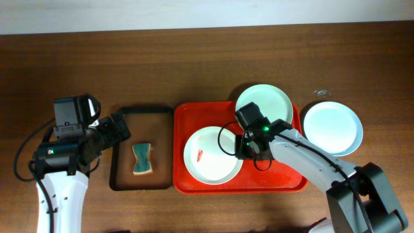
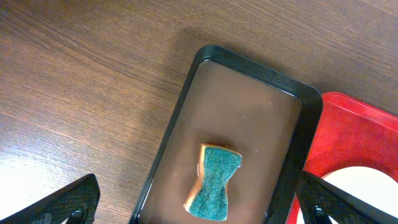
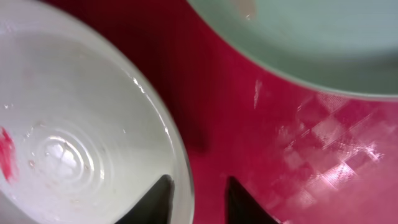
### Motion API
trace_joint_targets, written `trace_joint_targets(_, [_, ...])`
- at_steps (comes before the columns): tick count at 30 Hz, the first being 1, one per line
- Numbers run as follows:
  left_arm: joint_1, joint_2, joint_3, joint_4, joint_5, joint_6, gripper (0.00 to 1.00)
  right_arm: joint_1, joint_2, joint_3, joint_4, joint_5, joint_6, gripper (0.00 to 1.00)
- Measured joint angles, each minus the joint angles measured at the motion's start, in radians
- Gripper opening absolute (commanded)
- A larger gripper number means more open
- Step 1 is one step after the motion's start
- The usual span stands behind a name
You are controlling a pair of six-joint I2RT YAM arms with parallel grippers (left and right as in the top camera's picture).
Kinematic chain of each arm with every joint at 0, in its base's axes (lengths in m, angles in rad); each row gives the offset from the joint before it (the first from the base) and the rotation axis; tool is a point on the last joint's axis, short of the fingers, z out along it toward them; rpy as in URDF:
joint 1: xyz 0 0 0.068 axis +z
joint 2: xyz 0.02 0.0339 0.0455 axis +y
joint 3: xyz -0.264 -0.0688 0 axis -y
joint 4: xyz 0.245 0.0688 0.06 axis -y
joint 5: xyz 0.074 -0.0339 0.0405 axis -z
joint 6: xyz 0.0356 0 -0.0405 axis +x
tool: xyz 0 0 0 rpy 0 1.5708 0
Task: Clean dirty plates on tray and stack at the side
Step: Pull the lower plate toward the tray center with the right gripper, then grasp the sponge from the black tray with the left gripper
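Bench is a dark brown wood-grain table [image 1: 194, 58] [image 2: 93, 74]. On it I log a small brown tray [image 1: 158, 139] [image 2: 249, 106], rectangular, with a raised black rim and rounded corners, its long side running away from the table's front edge. One sponge [image 1: 143, 159] [image 2: 214, 180] lies inside, in the half nearer the front edge. It is waisted like a bow-tie, teal scrub face up over a tan layer, clear of the rim on all sides. A pale strip runs along the table's far edge; I cannot tell what it is.

Smeared plate [image 1: 212, 156] on red tray [image 1: 194, 116]

Table [image 1: 194, 52] (wooden) bears red tray [image 1: 213, 188], brown tray [image 1: 145, 120], plate [image 1: 332, 127].
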Motion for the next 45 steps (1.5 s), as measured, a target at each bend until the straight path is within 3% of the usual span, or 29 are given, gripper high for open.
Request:
trace_joint_targets(4, [0.000,0.000,0.000,0.000,0.000,0.000,0.99,0.000,0.000,-0.015,0.001,-0.031,0.003,0.27])
trace_joint_targets(7, [0.000,0.000,0.000,0.000,0.000,0.000,0.99,0.000,0.002,-0.072,0.054,-0.045,0.005,0.21])
trace_joint_targets(8, [0.000,0.000,0.000,0.000,0.000,0.000,0.99,0.000,0.002,-0.073,0.056,-0.046,0.005,0.09])
trace_joint_targets(9, [0.000,0.000,0.000,0.000,0.000,0.000,0.99,0.000,0.002,-0.073,0.058,-0.048,0.005,0.04])
trace_joint_targets(16, [0.000,0.000,0.000,0.001,0.000,0.000,0.99,0.000,0.002,-0.075,0.087,-0.052,0.008,0.04])
trace_joint_targets(18, [0.000,0.000,-0.002,0.094,0.000,0.000,0.99,0.000,0.002,-0.075,0.089,-0.052,0.008,0.04])
trace_joint_targets(20, [0.000,-0.001,0.001,0.035,0.046,0.000,0.99,0.000,0.002,-0.076,0.090,-0.053,0.008,0.04])
trace_joint_targets(23, [-0.053,-0.002,-0.048,-0.024,0.175,0.014,0.53,0.000,0.002,-0.076,0.089,-0.053,0.008,0.04])
trace_joint_targets(27, [-0.184,0.118,-0.187,-0.024,0.146,0.020,0.51,0.000,0.002,-0.076,0.090,-0.052,0.008,0.04])
trace_joint_targets(31, [-0.198,0.355,-0.192,0.045,0.068,0.023,0.40,0.000,0.002,-0.076,0.089,-0.052,0.008,0.04])
trace_joint_targets(33, [-0.199,0.425,-0.193,0.080,0.043,0.031,0.41,0.000,0.002,-0.076,0.090,-0.052,0.007,0.04])
trace_joint_targets(36, [-0.199,0.434,-0.193,0.101,0.026,0.080,0.34,0.000,0.002,-0.076,0.090,-0.052,0.008,0.04])
trace_joint_targets(40, [-0.199,0.434,-0.185,0.133,0.026,0.095,0.32,0.000,0.002,-0.076,0.090,-0.052,0.008,0.04])
trace_joint_targets(43, [-0.199,0.434,-0.180,0.138,0.025,0.096,0.18,0.000,0.002,-0.076,0.090,-0.052,0.008,0.05])
trace_joint_targets(45, [-0.199,0.434,-0.180,0.135,0.023,0.101,0.22,0.000,0.002,-0.076,0.090,-0.052,0.008,0.04])
